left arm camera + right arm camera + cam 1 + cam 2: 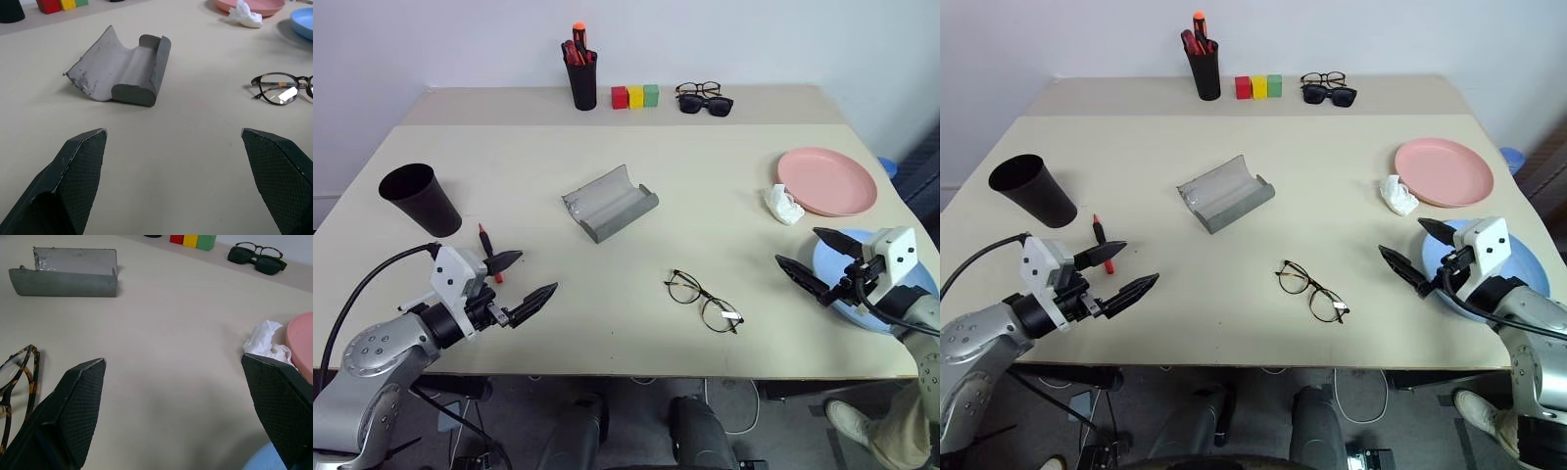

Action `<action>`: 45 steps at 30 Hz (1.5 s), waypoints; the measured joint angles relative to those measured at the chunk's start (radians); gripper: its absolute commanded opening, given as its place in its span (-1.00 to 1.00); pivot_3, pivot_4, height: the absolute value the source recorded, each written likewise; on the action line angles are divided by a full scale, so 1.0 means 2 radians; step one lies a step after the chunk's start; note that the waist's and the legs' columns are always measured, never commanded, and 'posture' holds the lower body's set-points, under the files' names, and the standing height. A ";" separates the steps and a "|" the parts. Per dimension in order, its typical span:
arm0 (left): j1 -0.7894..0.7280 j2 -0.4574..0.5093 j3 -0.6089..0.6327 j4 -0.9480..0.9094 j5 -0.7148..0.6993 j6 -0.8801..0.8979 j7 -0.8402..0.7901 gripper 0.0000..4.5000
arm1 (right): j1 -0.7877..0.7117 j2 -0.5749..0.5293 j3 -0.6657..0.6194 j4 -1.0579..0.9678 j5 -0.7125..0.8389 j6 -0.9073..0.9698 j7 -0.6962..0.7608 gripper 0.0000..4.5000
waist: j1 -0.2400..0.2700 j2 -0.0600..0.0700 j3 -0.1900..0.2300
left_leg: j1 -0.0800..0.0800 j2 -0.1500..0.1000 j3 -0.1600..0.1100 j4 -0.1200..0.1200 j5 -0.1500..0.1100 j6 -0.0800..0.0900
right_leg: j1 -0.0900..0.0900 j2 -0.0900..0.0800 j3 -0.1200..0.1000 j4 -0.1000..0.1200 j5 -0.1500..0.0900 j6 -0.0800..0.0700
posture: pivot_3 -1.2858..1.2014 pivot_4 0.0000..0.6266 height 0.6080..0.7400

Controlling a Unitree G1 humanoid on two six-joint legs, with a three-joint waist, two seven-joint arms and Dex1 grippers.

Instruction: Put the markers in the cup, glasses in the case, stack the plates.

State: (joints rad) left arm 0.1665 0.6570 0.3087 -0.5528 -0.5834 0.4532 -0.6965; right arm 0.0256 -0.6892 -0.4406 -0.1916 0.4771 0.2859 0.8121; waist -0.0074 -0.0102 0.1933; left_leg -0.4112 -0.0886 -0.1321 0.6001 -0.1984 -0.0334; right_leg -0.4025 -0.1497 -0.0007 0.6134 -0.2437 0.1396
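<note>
Hovering above the near edge of the bench (724, 176), the left gripper (522, 282) has its jaws spread wide with nothing between them. A slim red marker (488, 249) lies on the bench just beside the upper left finger, at its outer side. A black tapered cup (421, 200) stands upright beyond that marker, farther out to the robot's left.

The right gripper (813, 259) likewise has its jaws fully apart and empty, poised over the edge of a light blue plate (1526, 266). A salmon pink plate (828, 180) lies beyond these jaws, with a crumpled white tissue (784, 205) touching its near rim.

Between the two grippers, thin round-lens glasses (704, 301) with a small white tag rest folded on the bench, well apart from either set of jaws. A grey glasses case (609, 203) lies open ahead of the left jaws, lining upward.

At the far edge stand a black pen holder (581, 80) with markers, three coloured blocks (635, 96), and two dark pairs of glasses (704, 99).
</note>
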 measured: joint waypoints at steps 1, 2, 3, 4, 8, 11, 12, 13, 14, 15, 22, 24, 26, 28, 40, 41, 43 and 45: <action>0.000 0.000 0.000 0.000 0.000 0.000 0.001 1.00 | -0.001 0.000 0.002 -0.003 0.000 0.001 -0.001 1.00 | 0.000 0.000 0.000 | 0.000 0.000 0.000 0.000 0.000 0.000 | 0.000 0.000 0.000 0.000 0.000 0.000 | 0.03 -0.52 1.00; 0.000 0.000 0.000 0.000 0.000 0.000 0.002 1.00 | -0.002 0.000 0.004 -0.005 0.000 0.002 -0.001 1.00 | 0.000 0.000 0.000 | 0.000 0.000 0.000 0.000 0.000 0.000 | 0.000 0.000 0.000 0.000 0.000 0.000 | 0.03 -0.52 1.00; 0.000 -0.001 0.000 0.000 0.000 0.001 0.007 1.00 | -0.003 0.000 0.007 -0.005 -0.001 0.002 0.000 1.00 | 0.000 0.000 0.000 | 0.000 0.000 0.000 0.000 0.000 0.000 | 0.000 0.000 0.000 0.000 0.000 0.000 | 0.03 -0.52 1.00; 0.000 -0.002 0.001 0.000 0.000 0.002 0.013 1.00 | -0.004 0.000 0.012 -0.005 -0.001 0.002 0.001 1.00 | 0.000 0.000 0.000 | 0.000 0.000 0.000 0.000 0.000 0.000 | 0.000 0.000 0.000 0.000 0.000 0.000 | 0.03 -0.52 1.00; -0.027 -0.030 0.013 -0.004 -0.013 0.052 0.084 1.00 | -0.031 0.001 0.027 -0.006 0.023 -0.005 0.034 1.00 | -0.001 0.000 0.000 | 0.000 0.000 -0.001 0.001 0.000 0.000 | 0.000 0.000 0.000 0.001 0.000 0.000 | 0.03 -0.52 1.00; -0.067 -0.064 0.018 -0.021 -0.009 0.125 0.197 1.00 | -0.072 0.007 0.053 -0.022 0.055 -0.005 0.069 1.00 | -0.002 0.000 0.000 | 0.001 0.000 -0.002 0.004 0.000 0.000 | 0.002 0.001 -0.001 0.002 0.000 0.001 | 0.03 -0.52 1.00; -0.082 -0.082 0.019 -0.029 -0.006 0.152 0.240 1.00 | -0.087 0.011 0.066 -0.024 0.064 -0.004 0.078 1.00 | -0.002 0.000 0.000 | 0.001 0.000 -0.002 0.005 0.000 0.000 | 0.003 0.001 -0.001 0.002 0.000 0.001 | 0.03 -0.52 1.00; -0.093 -0.094 0.020 -0.035 -0.003 0.171 0.269 1.00 | -0.096 0.016 0.079 -0.025 0.068 -0.004 0.084 1.00 | -0.001 -0.001 0.000 | 0.001 0.000 -0.003 0.005 0.000 0.000 | 0.003 0.001 -0.001 0.002 0.000 0.003 | 0.03 -0.52 1.00; -0.109 -0.112 0.023 -0.042 -0.002 0.200 0.309 1.00 | -0.103 0.019 0.092 -0.025 0.073 -0.002 0.095 1.00 | -0.001 -0.001 0.000 | 0.001 0.000 -0.003 0.006 0.000 0.000 | 0.003 0.001 -0.001 0.002 0.000 0.003 | 0.03 -0.52 1.00; -0.126 -0.132 0.031 -0.046 -0.001 0.230 0.345 1.00 | -0.111 0.022 0.107 -0.024 0.077 0.001 0.105 1.00 | 0.000 -0.001 0.000 | 0.001 0.000 -0.003 0.006 0.000 0.000 | 0.004 0.001 -0.001 0.002 0.000 0.004 | 0.03 -0.52 1.00; -0.229 -0.230 0.090 -0.039 0.024 0.369 0.513 1.00 | -0.161 0.030 0.165 0.025 0.067 -0.014 0.166 1.00 | 0.009 -0.002 0.000 | 0.001 -0.001 -0.002 0.007 0.000 0.000 | 0.004 0.002 -0.001 0.002 0.001 0.005 | 0.03 -0.52 1.00; -0.258 -0.248 0.094 -0.024 0.038 0.384 0.537 1.00 | -0.182 0.041 0.179 0.050 0.055 -0.030 0.176 1.00 | 0.010 -0.002 0.000 | 0.001 -0.001 -0.002 0.007 0.000 -0.001 | 0.004 0.003 -0.001 0.002 0.002 0.005 | 0.03 -0.52 1.00; -0.286 -0.253 0.098 0.008 0.050 0.394 0.546 1.00 | -0.196 0.048 0.191 0.074 0.040 -0.050 0.184 1.00 | 0.010 -0.002 0.000 | 0.001 0.000 -0.003 0.007 0.000 -0.001 | 0.004 0.004 -0.001 0.002 0.003 0.004 | 0.03 -0.52 1.00; -0.305 -0.254 0.102 0.043 0.057 0.393 0.544 1.00 | -0.201 0.051 0.195 0.086 0.031 -0.064 0.189 1.00 | 0.010 -0.002 0.000 | 0.001 0.000 -0.003 0.007 0.000 -0.001 | 0.004 0.005 -0.001 0.002 0.003 0.003 | 0.03 -0.52 1.00; -0.345 -0.267 0.108 0.197 0.115 0.312 0.542 1.00 | -0.202 0.055 0.192 0.102 0.024 -0.083 0.200 1.00 | 0.010 -0.003 0.000 | 0.000 0.000 -0.003 0.007 0.000 -0.001 | 0.003 0.005 -0.001 0.001 0.004 0.003 | 0.03 -0.52 1.00; -0.351 -0.274 0.108 0.213 0.120 0.300 0.545 1.00 | -0.202 0.055 0.192 0.102 0.024 -0.084 0.199 1.00 | 0.011 -0.003 0.000 | 0.000 0.000 -0.003 0.007 0.000 -0.001 | 0.003 0.005 -0.001 0.001 0.004 0.003 | 0.03 -0.52 1.00; -0.362 -0.278 0.108 0.233 0.128 0.282 0.550 1.00 | -0.202 0.055 0.192 0.101 0.024 -0.084 0.198 1.00 | 0.011 -0.003 0.000 | 0.000 0.000 -0.003 0.007 -0.001 -0.002 | 0.003 0.005 -0.001 0.001 0.004 0.003 | 0.03 -0.52 1.00; -0.373 -0.281 0.108 0.253 0.137 0.267 0.559 1.00 | -0.201 0.055 0.192 0.099 0.024 -0.084 0.196 1.00 | 0.010 -0.003 0.000 | 0.000 0.000 -0.003 0.007 -0.001 -0.002 | 0.003 0.005 -0.001 0.001 0.004 0.003 | 0.03 -0.52 1.00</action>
State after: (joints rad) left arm -0.5789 0.0960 0.5240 -0.0459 -0.3100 0.9877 0.4216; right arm -0.3767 -0.5790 -0.0568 0.0067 0.5244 0.1185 1.2039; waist 0.0127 -0.0160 0.1940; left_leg -0.4103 -0.0879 -0.1373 0.6137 -0.2000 -0.0383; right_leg -0.3957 -0.1391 -0.0025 0.6156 -0.2356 0.1458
